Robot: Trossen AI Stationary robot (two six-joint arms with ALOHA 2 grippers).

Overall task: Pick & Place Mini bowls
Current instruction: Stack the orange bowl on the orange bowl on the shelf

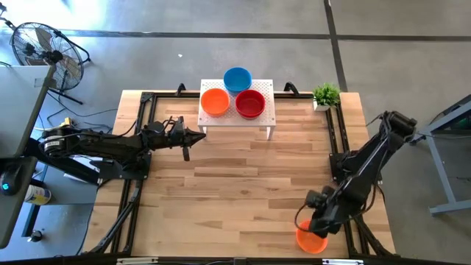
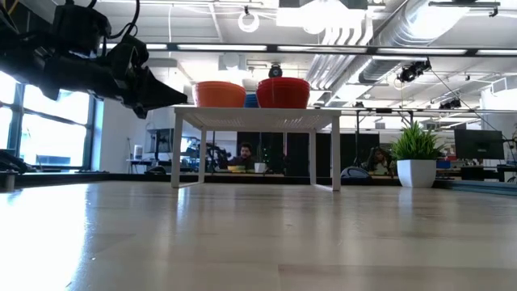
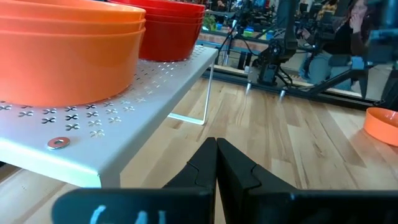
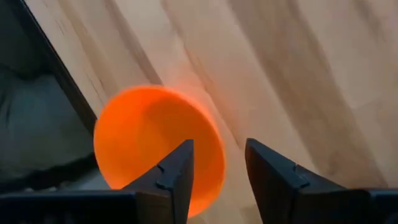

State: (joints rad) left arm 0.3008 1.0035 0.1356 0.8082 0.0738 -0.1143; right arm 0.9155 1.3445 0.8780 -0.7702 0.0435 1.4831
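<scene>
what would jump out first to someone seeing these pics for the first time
Probably the bright bowls on the white stand at the table's far edge: an orange stack, a red stack and a blue one behind them. Next, a lone orange bowl at the near right corner, with the right gripper open just above it. The left gripper waits shut beside the stand.

Both arms are matte black, built of jointed segments with bulky housings; the left arm (image 1: 110, 143) tapers to a narrow pointed tip; the right arm (image 1: 368, 162) carries dark cable loops beside its links; the fingers (image 4: 171, 177) are black, flat-faced, angular wedges with stepped inner edges.
</scene>
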